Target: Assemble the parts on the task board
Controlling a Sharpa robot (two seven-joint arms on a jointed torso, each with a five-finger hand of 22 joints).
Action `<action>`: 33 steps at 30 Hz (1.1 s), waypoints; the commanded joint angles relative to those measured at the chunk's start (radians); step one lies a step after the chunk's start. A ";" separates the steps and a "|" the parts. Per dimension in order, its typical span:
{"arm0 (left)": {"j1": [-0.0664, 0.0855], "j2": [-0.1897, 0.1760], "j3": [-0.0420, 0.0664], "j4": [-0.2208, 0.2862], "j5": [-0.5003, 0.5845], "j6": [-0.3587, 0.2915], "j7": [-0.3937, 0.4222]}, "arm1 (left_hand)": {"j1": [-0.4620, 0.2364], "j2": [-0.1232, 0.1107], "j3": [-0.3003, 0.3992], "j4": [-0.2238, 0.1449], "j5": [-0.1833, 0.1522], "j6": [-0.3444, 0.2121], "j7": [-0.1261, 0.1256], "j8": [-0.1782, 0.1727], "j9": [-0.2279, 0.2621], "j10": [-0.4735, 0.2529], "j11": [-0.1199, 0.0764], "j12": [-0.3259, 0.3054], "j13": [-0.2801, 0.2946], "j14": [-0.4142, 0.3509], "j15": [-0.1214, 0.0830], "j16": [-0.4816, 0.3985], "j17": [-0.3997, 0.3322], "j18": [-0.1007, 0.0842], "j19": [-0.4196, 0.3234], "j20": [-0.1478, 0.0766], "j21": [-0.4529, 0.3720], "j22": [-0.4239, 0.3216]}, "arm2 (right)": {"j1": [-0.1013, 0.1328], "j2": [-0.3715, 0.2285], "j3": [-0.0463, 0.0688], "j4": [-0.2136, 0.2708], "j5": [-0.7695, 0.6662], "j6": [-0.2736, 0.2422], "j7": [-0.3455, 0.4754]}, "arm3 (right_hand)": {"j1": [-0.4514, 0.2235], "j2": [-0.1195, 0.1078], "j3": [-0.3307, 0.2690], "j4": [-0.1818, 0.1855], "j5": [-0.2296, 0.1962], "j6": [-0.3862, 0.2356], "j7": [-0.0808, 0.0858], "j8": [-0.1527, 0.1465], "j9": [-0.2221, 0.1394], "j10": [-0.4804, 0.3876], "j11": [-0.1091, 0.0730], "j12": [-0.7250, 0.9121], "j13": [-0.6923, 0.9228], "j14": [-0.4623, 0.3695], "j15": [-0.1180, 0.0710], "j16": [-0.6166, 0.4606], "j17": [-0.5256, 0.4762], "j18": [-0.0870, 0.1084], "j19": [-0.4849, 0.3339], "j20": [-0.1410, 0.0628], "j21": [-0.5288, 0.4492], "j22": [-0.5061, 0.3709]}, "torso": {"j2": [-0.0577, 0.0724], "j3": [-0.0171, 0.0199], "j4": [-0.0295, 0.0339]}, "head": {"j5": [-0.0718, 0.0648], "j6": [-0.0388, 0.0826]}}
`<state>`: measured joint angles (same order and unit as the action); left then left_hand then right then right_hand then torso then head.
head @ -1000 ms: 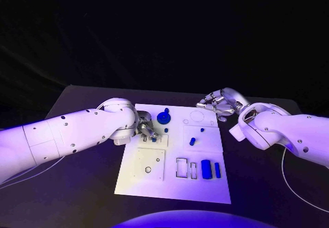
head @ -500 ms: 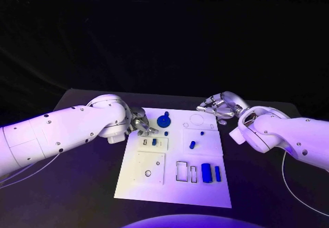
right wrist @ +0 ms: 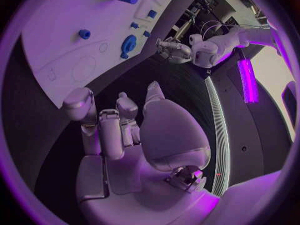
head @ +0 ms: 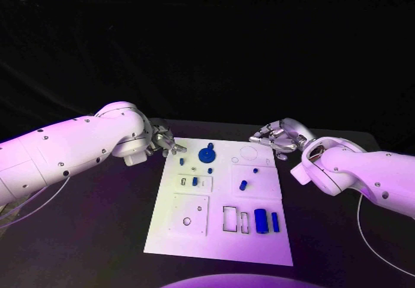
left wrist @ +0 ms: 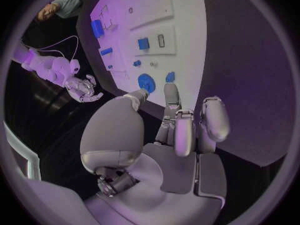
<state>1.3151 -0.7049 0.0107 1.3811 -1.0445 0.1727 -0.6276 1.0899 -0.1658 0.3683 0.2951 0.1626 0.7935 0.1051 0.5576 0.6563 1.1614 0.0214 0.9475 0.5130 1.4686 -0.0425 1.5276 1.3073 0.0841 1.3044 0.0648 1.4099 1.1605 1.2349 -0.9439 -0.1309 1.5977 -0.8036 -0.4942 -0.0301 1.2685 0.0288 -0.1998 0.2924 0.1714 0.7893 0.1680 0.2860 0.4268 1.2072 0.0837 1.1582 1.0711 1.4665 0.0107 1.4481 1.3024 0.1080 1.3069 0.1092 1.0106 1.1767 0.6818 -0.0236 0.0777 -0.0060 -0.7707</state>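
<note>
Table [head: 104, 240]: one, black, carrying everything below.
Board [head: 173, 231]: one white plate, lying flat in the middle of the table, between the two arms.
Arms: two, white; the left arm [head: 60, 153] comes in beside the board's far left corner, the right arm [head: 363, 171] beside its far right corner.
Left hand [head: 161, 143]: one, silver, off the board's far left corner; fingers spread, holding nothing.
Right hand [head: 277, 139]: one, silver, at the board's far right corner; fingers apart and loosely curled, nothing in them.
Round disc [head: 207, 154]: one, blue, near the board's far edge.
Blocks: two blue upright pieces, a wide block [head: 260, 221] and a thin bar [head: 275, 221], side by side near the board's right edge.
Short peg [head: 243, 185]: one, blue, lying mid-board.
Small parts: about four more blue bits around the disc and peg; too small to count with certainty.
</note>
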 commanded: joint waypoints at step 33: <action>-0.004 0.155 -0.050 -0.228 -0.015 0.139 0.075 | 0.005 -0.003 -0.022 0.000 -0.003 0.020 0.001 -0.008 -0.023 -0.010 0.008 -0.013 -0.013 0.069 0.011 -0.006 0.150 0.005 -0.011 0.013 -0.010 -0.011 | -0.005 0.009 0.000 -0.005 -0.001 0.012 0.007 | 0.003 0.009 -0.015 -0.001 0.020 -0.009 0.000 0.009 -0.002 -0.001 0.000 0.007 -0.002 0.037 -0.003 -0.005 0.001 0.010 0.004 0.002 -0.001 0.001 | 0.002 -0.0005 -0.0019 | 0.001 -0.012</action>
<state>1.3118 -0.5538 -0.0397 1.1539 -1.0715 0.2714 -0.5682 1.0991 -0.1750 0.3530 0.2938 0.1625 0.8050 0.1056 0.5539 0.6343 1.1542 0.0287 0.9378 0.5013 1.4650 -0.0389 1.5276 1.3073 0.0842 1.2936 0.0752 1.4056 1.1484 1.2308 -0.9357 -0.1309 1.5921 -0.8019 -0.4931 -0.0303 1.2686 0.0288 -0.2083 0.2896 0.1880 0.7893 0.1680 0.2899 0.4265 1.2073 0.0837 1.1621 1.0699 1.4665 0.0107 1.4481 1.3029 0.1080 1.3069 0.1092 1.0106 1.1779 0.6846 -0.0246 0.0757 -0.0023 -0.7820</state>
